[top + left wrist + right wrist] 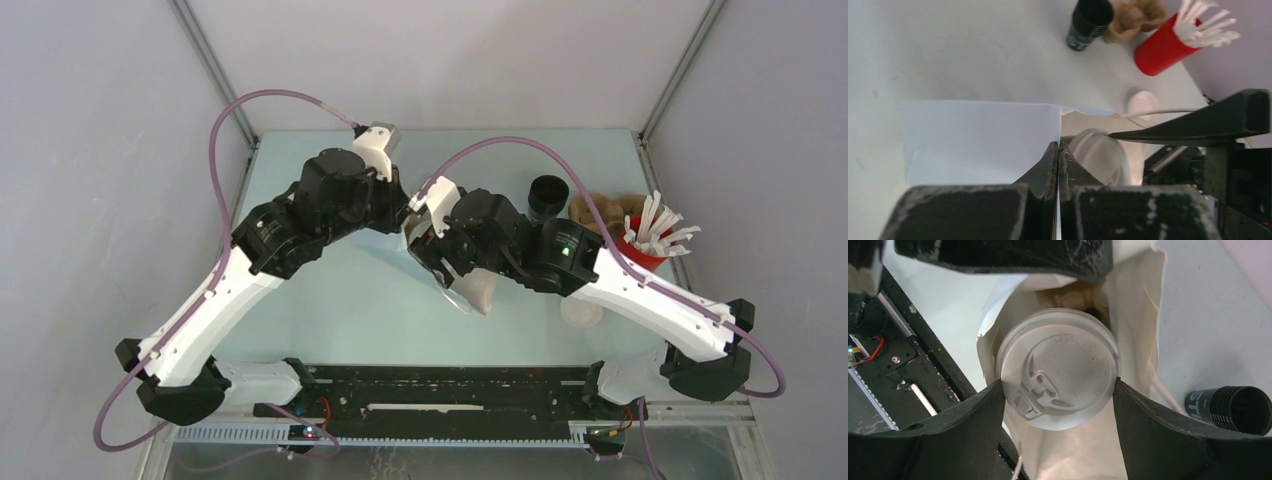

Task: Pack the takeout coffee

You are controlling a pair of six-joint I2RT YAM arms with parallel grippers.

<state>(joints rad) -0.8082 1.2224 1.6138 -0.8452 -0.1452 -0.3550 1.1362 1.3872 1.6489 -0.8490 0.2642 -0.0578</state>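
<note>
The takeout coffee cup (1058, 375), topped by a white sip lid, sits in the mouth of a white paper bag (1138, 330). My right gripper (1058, 382) is shut on the cup, one finger pressing each side of the lid. My left gripper (1058, 145) is shut on the bag's upper edge, holding the mouth apart; the bag's white wall (978, 140) spreads to its left and the lid (1098, 155) shows just to its right. In the top view both wrists meet over the bag (478, 290) at the table's middle, and they hide the cup.
At the back right stand a black ribbed cup (548, 195), a brown crumpled paper holder (598, 210) and a red cup of white sticks (645, 245). A loose white lid (582, 312) lies near the right arm. A black rail (450, 385) runs along the near edge.
</note>
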